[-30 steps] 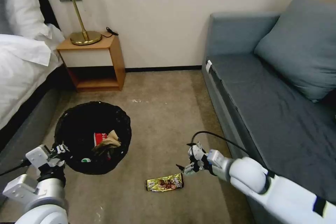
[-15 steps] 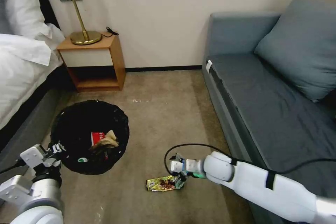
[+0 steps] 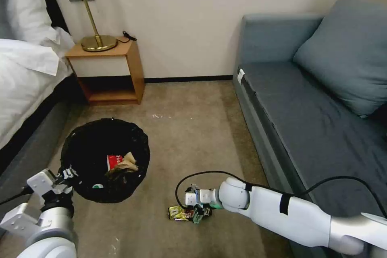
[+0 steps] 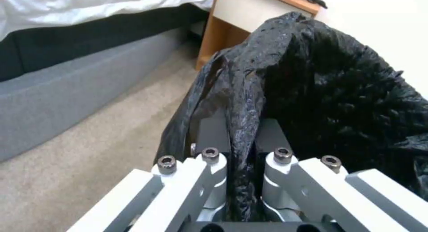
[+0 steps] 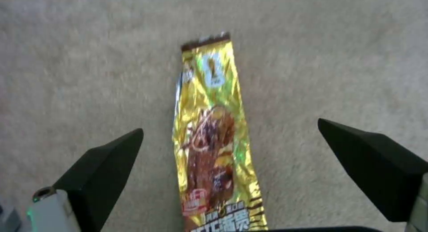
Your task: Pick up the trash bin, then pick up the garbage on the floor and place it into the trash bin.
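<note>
From the head camera, the right gripper (image 3: 196, 214) is hanging over the gold wrapper (image 3: 177, 212) at 6 o'clock on the carpet (image 3: 189, 137); the trash bin (image 3: 105, 160) is sitting at 8 o'clock. At the left wrist, the left gripper (image 4: 243, 138) is pinching the bin's black bag (image 4: 339, 101). At the right wrist, wide-spread fingers (image 5: 107, 161) are flanking the wrapper.

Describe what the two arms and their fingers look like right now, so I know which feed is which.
Both arms are glossy white with rounded joints. The right arm carries black bands and a black cable looping over it; its right gripper has black, wedge-shaped fingers and a small green light at its base. The left gripper has a pale grey metal linkage with dark hex bolts and dark fingers.
</note>
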Available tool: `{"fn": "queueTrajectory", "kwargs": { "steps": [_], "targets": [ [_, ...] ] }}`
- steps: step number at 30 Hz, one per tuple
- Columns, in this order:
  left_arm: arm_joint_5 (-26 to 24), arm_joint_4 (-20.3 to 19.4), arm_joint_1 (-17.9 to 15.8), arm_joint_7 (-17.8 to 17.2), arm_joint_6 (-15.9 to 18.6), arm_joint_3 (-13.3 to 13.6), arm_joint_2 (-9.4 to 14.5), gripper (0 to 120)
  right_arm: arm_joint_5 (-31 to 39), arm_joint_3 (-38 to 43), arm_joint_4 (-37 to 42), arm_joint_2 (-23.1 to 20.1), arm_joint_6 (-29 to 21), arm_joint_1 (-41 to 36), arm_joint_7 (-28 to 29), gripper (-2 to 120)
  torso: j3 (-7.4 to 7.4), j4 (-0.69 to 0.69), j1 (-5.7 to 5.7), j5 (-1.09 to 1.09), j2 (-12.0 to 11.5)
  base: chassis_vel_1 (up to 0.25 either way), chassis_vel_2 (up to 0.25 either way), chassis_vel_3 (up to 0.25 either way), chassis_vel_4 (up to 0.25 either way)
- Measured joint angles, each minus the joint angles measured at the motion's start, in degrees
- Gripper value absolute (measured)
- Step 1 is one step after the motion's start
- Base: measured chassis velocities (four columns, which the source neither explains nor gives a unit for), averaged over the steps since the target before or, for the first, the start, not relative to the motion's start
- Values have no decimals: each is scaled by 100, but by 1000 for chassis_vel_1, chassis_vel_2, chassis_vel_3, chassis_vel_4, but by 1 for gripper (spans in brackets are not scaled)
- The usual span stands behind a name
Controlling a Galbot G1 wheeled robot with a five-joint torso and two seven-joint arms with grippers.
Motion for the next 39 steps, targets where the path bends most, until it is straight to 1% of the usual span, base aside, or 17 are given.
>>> {"fn": "queueTrajectory", "kwargs": {
  "steps": [6, 9, 10, 13, 19, 28, 32, 37, 39],
  "targets": [
    [25, 42, -3, -2, 0, 29, -19, 6, -190, -1, -343, 181, 138, -44, -136, 100, 0, 0, 0, -1, 0, 0, 0, 0, 0],
    [35, 79, 0, -3, 0, 21, 41, 6, -347, 42, -658, 367, 190, -87, -141, 100, 0, 0, 0, -1, 0, 0, 0, 0, 0],
    [35, 79, 0, -3, 0, 21, 41, 6, -347, 42, -658, 367, 190, -87, -141, 100, 0, 0, 0, -1, 0, 0, 0, 0, 0],
    [26, 82, 18, -10, -8, -11, 81, 6, -643, 199, -1123, 609, 455, -164, -313, 100, 0, 0, 0, 0, 0, 0, 0, 0, 0],
    [20, 121, 19, -12, -18, -30, 107, 6, -930, 257, -1453, 768, 628, -197, -414, 100, 0, 0, 0, -1, 0, 0, 0, 0, 0],
    [10, 133, 10, -12, -21, -27, 110, 6, -1046, 386, -1874, 930, 655, -200, -432, 100, 0, 0, 0, 0, 0, 0, 0, 0, 0],
    [10, 141, 7, -12, -26, -7, 83, 6, -1066, 429, -1917, 935, 665, -208, -447, 100, 0, 1, 0, 1, 1, 0, 0, 0, 0],
    [21, 144, 1, -12, -33, 4, 53, 6, -1115, 487, -1911, 910, 668, -258, -447, 97, -1, 0, -1, 1, 2, 0, 0, 0, 0],
    [29, 148, 3, -11, -44, 5, 44, 6, -1122, 528, -1906, 894, 670, -296, -450, 91, -2, -1, -1, -1, 2, 0, 0, 0, 0]
  ]
}}
